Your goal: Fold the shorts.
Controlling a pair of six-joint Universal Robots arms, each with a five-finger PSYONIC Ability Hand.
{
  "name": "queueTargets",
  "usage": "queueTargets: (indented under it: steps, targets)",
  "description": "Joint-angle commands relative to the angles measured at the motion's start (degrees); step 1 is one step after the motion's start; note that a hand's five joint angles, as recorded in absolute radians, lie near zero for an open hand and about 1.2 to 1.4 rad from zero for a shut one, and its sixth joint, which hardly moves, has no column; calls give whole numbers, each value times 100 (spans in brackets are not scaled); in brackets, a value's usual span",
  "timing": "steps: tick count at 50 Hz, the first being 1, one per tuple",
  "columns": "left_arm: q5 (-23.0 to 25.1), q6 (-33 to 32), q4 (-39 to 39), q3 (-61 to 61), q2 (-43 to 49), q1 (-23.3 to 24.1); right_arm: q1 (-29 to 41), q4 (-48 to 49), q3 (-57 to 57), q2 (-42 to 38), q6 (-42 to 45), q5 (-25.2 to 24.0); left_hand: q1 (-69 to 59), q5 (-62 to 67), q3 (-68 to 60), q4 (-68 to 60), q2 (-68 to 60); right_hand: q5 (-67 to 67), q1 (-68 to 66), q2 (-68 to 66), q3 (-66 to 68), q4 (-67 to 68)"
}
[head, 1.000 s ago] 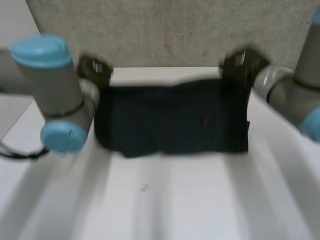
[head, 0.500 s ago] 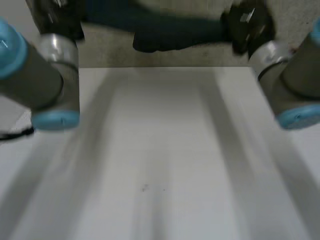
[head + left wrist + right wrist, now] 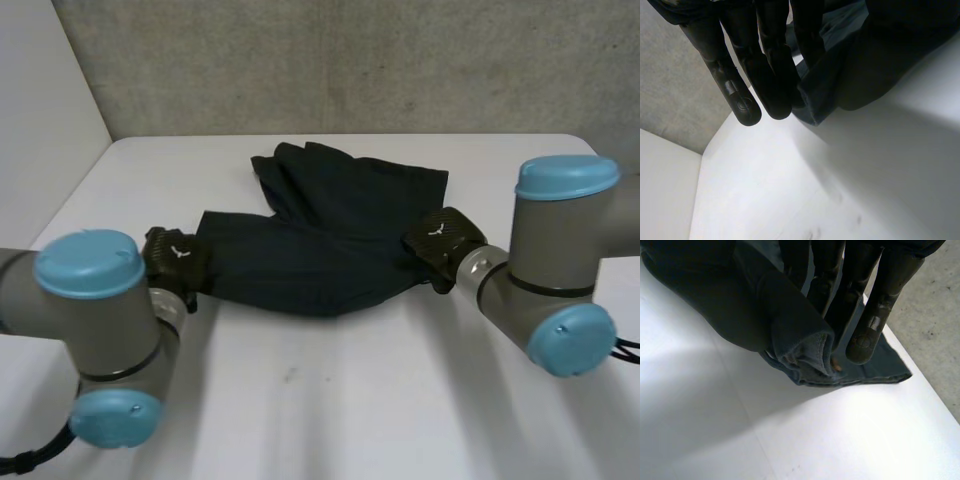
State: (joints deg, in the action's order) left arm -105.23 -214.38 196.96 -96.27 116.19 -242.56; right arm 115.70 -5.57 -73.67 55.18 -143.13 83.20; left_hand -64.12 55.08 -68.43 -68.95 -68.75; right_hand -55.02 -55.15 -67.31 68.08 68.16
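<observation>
Dark navy shorts (image 3: pixel 330 240) hang bunched over the middle of the white table (image 3: pixel 330 400), one leg part reaching toward the far edge. My left hand (image 3: pixel 175 258) is at the shorts' left end. In the left wrist view its straight fingers (image 3: pixel 765 75) press a cloth edge (image 3: pixel 880 55) against the thumb. My right hand (image 3: pixel 442 240) is at the shorts' right end. There, in the right wrist view, its fingers (image 3: pixel 875 305) pinch a rolled hem of the shorts (image 3: pixel 740 305) just above the table.
A grey wall (image 3: pixel 350 60) rises behind the table's far edge, and a white wall (image 3: pixel 40 120) stands at the left. Both arms' elbows (image 3: pixel 100 330) hang over the near part of the table.
Both hands swung the shorts up high past the far edge, then brought them down toward the near side. The cloth now hangs between the lowered hands, with only its far part on the table.
</observation>
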Motion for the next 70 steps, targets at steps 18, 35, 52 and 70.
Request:
queueTargets:
  steps: [18,35,52,70]
  targets:
    - [829,-306,-2234,-833,-1520,341,-346,-1210,-2151,1214,1226,-305,5306,-5403,5738,5789,5770,-1498,-2485,-1269,1192,1184]
    - [2208,-306,-668,1460,131,-415,-329,-296,-2766,1179,1208,-305,4247,-4344,4679,4730,4711,-1498,-2485,-1269,1192,1184]
    - [2912,265,-1916,4669,2672,-626,-338,-102,-2819,1038,1165,-305,3557,-3653,3988,4040,4020,-1498,-2485,-1269,1192,1184]
    - [2754,248,-2057,5461,3446,-635,-346,-23,-2793,915,1173,-305,-1588,1492,-1157,-1105,-1125,-1498,-2485,-1269,1192,1184]
